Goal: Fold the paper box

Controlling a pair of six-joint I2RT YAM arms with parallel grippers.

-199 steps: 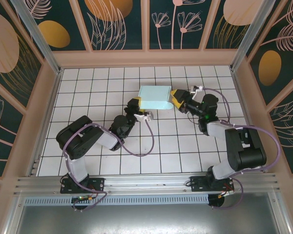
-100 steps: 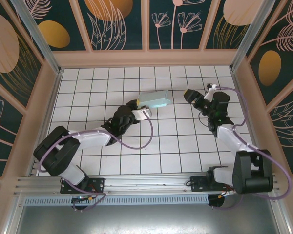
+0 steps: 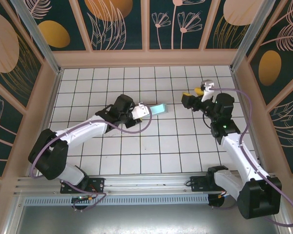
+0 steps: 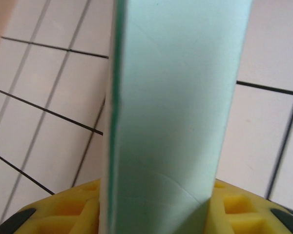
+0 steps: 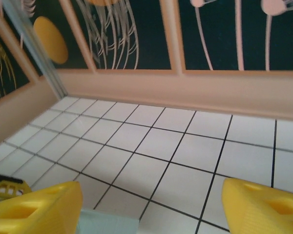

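Note:
The paper box (image 3: 156, 108) is a pale teal folded card, held off the tiles and turned on edge, so it looks like a narrow strip from above. My left gripper (image 3: 143, 111) is shut on its left end. In the left wrist view the paper box (image 4: 171, 112) stands upright between the yellow fingers (image 4: 244, 209), which press on both of its sides. My right gripper (image 3: 185, 100) hangs open about one tile to the right of the box, touching nothing. Its yellow fingers (image 5: 263, 204) stand wide apart over bare tiles, with a corner of the paper box (image 5: 107, 225) low in that view.
The white tiled floor (image 3: 176, 146) is ringed by a low peach wall (image 3: 146, 58) with dark patterned panels above. That wall (image 5: 195, 92) lies a few tiles ahead of the right gripper. Purple cables loop beside both arms.
The right gripper has drawn back to the right, away from the box. The left arm has stretched out and rolled the box from lying flat to standing on edge, shifting it slightly toward the arms' bases.

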